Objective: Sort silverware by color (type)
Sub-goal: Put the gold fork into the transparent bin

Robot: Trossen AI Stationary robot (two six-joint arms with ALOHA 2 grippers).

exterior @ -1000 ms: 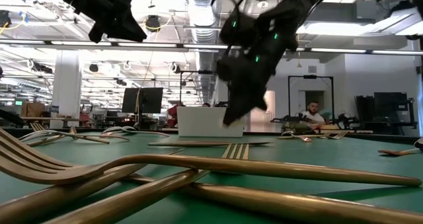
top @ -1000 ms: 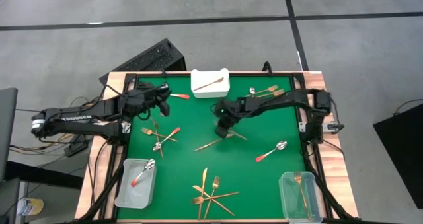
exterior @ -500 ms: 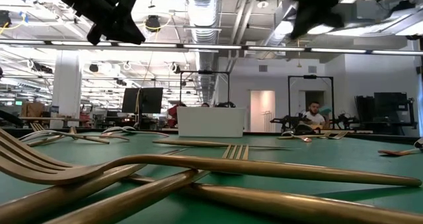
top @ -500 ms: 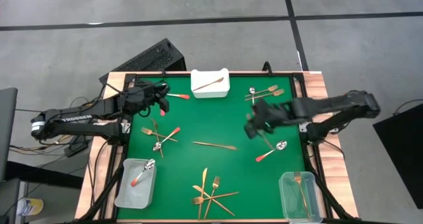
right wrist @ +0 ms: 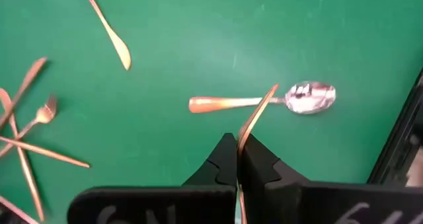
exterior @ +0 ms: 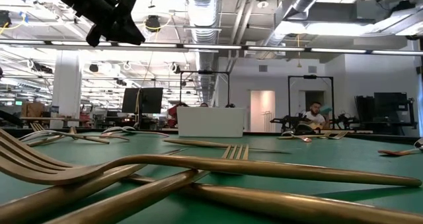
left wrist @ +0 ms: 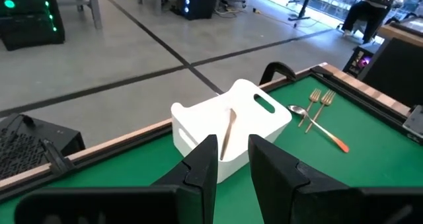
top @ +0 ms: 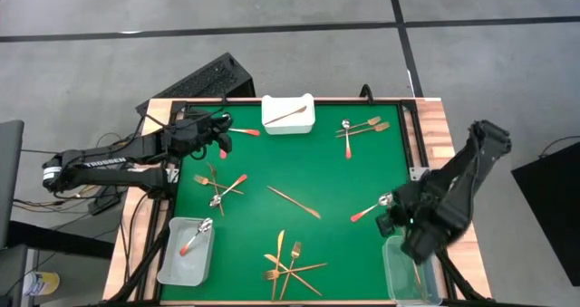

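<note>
right wrist view, right claw (right wrist: 238, 159) clamped on gold utensil (right wrist: 255, 115), unseen overhead, left claw (left wrist: 230, 159) parted, empty

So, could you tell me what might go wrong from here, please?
The right tool pinches the slim gold utensil only between its fingertips, so it may twist or slip out. It hangs over the red-handled spoon, not yet over the clear bin; released early, it would land on that spoon.

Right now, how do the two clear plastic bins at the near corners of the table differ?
The left bin holds a red-handled spoon; the right bin holds a gold fork. The left bin lies uncovered; the right gripper partly hides the right bin. Both are clear and rectangular.
</note>
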